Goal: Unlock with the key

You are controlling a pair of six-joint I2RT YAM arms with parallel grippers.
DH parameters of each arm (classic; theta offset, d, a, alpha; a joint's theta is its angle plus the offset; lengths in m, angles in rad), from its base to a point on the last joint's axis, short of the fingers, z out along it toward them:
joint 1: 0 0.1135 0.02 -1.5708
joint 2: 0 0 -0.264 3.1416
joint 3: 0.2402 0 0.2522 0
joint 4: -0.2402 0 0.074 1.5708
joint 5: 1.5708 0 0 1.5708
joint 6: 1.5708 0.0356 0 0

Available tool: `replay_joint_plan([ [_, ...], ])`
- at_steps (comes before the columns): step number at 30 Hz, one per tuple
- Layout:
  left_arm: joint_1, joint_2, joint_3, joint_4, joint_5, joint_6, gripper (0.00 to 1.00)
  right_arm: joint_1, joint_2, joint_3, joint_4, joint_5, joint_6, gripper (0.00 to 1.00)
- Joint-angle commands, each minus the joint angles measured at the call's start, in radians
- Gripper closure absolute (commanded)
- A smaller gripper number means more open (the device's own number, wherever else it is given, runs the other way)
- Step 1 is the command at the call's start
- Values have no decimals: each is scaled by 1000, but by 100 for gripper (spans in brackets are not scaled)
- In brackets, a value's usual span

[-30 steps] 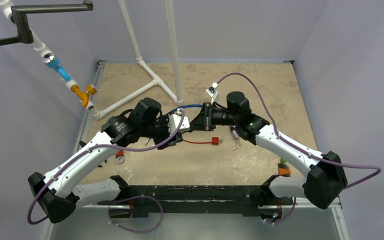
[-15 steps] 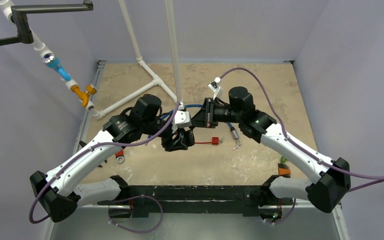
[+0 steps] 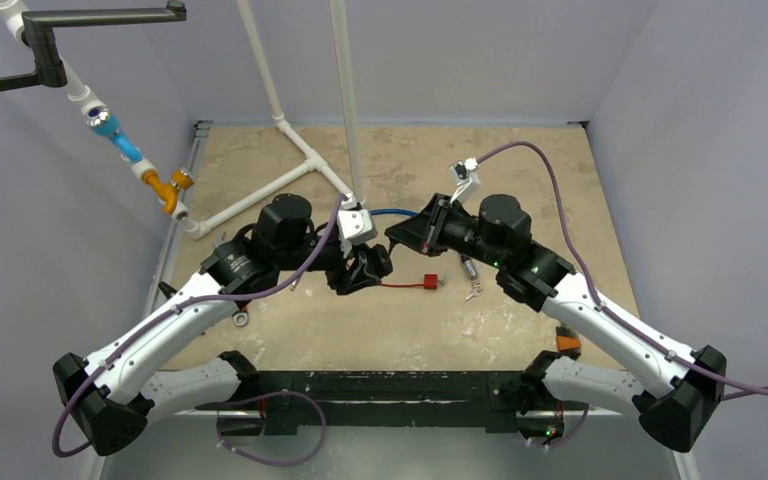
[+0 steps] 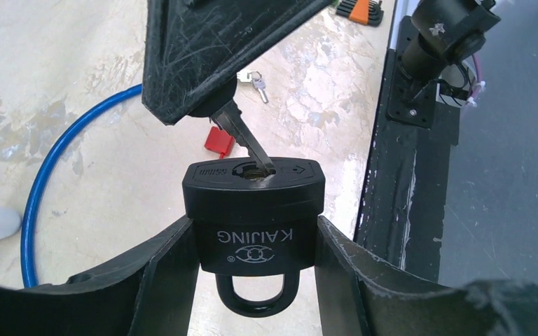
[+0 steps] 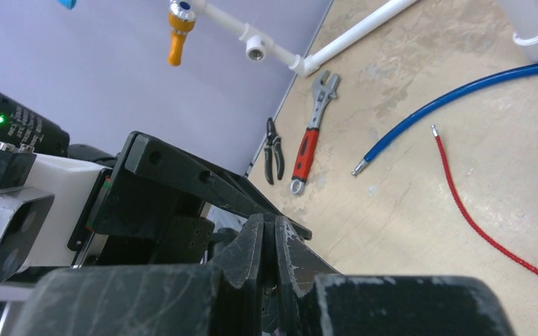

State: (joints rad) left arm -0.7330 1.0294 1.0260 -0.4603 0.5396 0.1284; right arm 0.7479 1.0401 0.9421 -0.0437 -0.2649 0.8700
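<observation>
A black padlock [image 4: 252, 210] sat clamped between the left jaws, held off the bench [image 3: 520, 180] near its middle, with the keyhole face turned away from the wrist and the shackle [image 4: 252, 299] toward it. The left jaws stood about half open, pressed against the 2 sides of the lock body. The right jaws, shut tight on the head of a key [image 4: 242, 133], came in from the opposite side; the key leaned at an angle with the tip of its blade in the keyhole [image 4: 252, 169]. Below the 2 arms, a small red block [image 3: 428, 282] lay on the bench at the end of a red cord [image 3: 395, 283], with a loose bunch of keys [image 3: 473, 290] just beside it and a blue cable [image 4: 49, 175] curving past. A red-handled wrench [image 5: 310, 143] and a pair of pliers [image 5: 274, 150] lay side by side near the bench's left edge.
</observation>
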Motion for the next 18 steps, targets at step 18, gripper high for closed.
replay_joint_plan([
  [18,53,-70,23,289,-75,-212,100,200,-51,-61,112,316,-12,100],
])
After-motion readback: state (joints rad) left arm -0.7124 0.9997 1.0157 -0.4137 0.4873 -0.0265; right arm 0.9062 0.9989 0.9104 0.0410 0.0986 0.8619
